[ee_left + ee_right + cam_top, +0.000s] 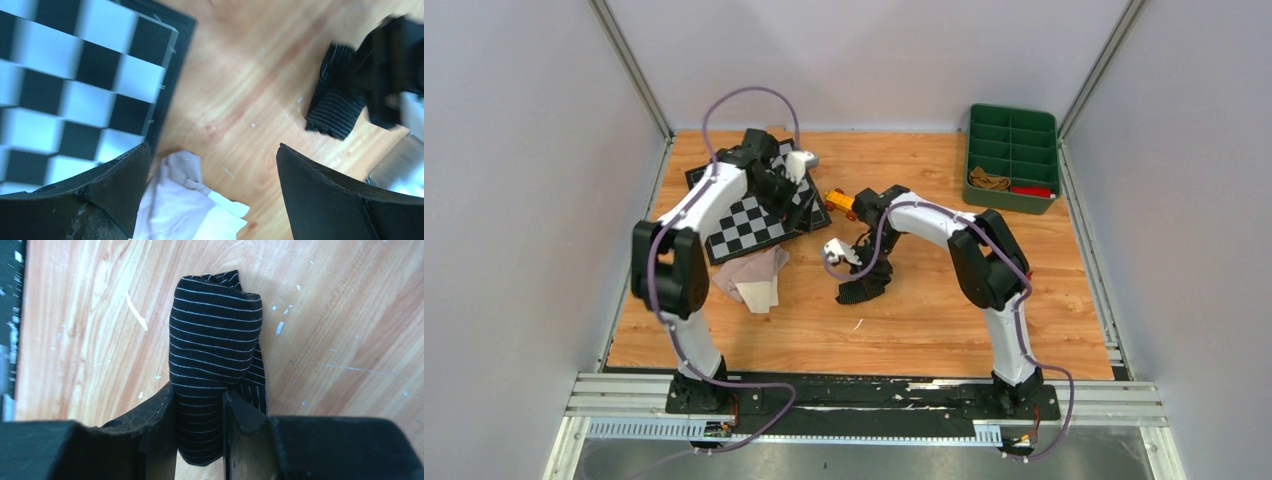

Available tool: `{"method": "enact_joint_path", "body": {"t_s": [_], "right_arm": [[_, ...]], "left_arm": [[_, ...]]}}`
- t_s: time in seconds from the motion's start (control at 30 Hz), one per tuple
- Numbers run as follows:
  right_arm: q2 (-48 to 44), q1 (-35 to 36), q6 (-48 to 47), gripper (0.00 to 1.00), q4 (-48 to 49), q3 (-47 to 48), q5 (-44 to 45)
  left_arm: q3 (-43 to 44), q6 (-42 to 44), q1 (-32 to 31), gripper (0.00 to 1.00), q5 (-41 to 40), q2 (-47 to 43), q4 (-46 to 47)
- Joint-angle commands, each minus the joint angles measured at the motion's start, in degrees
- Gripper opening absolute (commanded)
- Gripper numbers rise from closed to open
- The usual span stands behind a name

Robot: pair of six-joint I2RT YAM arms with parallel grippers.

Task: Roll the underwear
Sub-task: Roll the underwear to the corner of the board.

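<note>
The black pin-striped underwear (862,290) (215,330) lies bunched into a short roll on the wooden table, just right of centre. My right gripper (864,278) (198,390) is shut on its near end, one finger on each side of the cloth. The same black underwear (332,107) shows at the right of the left wrist view. The pale pink-beige underwear (752,275) (185,210) lies folded, pale band outward, at the mat's near corner. My left gripper (784,190) (212,150) hangs open above the mat's edge with nothing between its fingers.
A black-and-white checkerboard mat (749,225) (60,90) lies at the back left under my left arm. A green divided bin (1012,120) at the back right holds a tan-brown cloth (989,181) and a red item (1032,190). A small orange object (841,203) sits by my right forearm.
</note>
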Motion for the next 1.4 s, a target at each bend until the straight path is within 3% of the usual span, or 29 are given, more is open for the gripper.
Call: {"method": "enact_joint_path", "body": {"t_s": [0.0, 0.1, 0.13, 0.2, 0.27, 0.33, 0.47, 0.57, 0.67, 0.77, 1.03, 1.2, 1.37], "right_arm": [[16.44, -1.95, 4.58, 0.05, -16.68, 4.00, -0.23], [22.85, -3.16, 8.04, 0.06, -20.63, 10.06, 1.11], [24.47, -3.46, 9.65, 0.05, -21.15, 11.27, 1.60], [26.16, -3.93, 10.85, 0.06, -21.90, 13.11, 1.78], [26.70, -4.06, 11.84, 0.05, -21.73, 13.54, 1.85], [27.37, -4.02, 12.93, 0.05, -21.67, 14.12, 2.12], [29.15, -4.05, 14.93, 0.05, -21.68, 15.85, 2.89], [29.52, -4.06, 15.68, 0.06, -21.64, 16.23, 3.07], [29.58, -4.05, 16.13, 0.06, -21.38, 16.25, 3.15], [30.01, -4.02, 16.80, 0.05, -21.30, 16.63, 3.50], [29.96, -4.03, 17.17, 0.05, -21.03, 16.49, 3.46], [29.87, -4.06, 17.17, 0.05, -21.08, 16.45, 3.37], [29.70, -4.10, 17.23, 0.05, -20.72, 16.23, 3.37]], "left_arm": [[-9.09, -7.01, 0.86, 1.00, -1.98, -20.58, 20.70], [-17.81, -21.04, 0.77, 1.00, -13.00, -31.96, 34.66], [-17.43, -19.29, 0.81, 0.98, -8.79, -33.33, 34.04], [-14.69, -7.40, 0.59, 0.75, 4.24, -33.34, 27.29], [-13.93, 6.06, -2.64, 0.63, 2.51, -34.66, 17.26], [-20.26, 15.56, -7.13, 0.60, -3.00, -40.45, 16.17], [-38.55, 30.20, -12.63, 0.70, -2.57, -54.71, 22.67], [-44.66, 37.47, -20.14, 0.71, -4.24, -57.23, 22.78], [-47.00, 38.78, -25.28, 0.72, -0.80, -54.47, 25.82], [-48.94, 35.01, -28.05, 0.73, 2.31, -49.49, 34.73], [-50.33, 25.39, -35.89, 0.73, -4.28, -33.37, 53.13], [-48.57, 22.18, -37.98, 0.71, -8.21, -26.12, 54.40], [-49.20, 24.30, -38.82, 0.54, -11.77, -22.72, 50.93]]}}
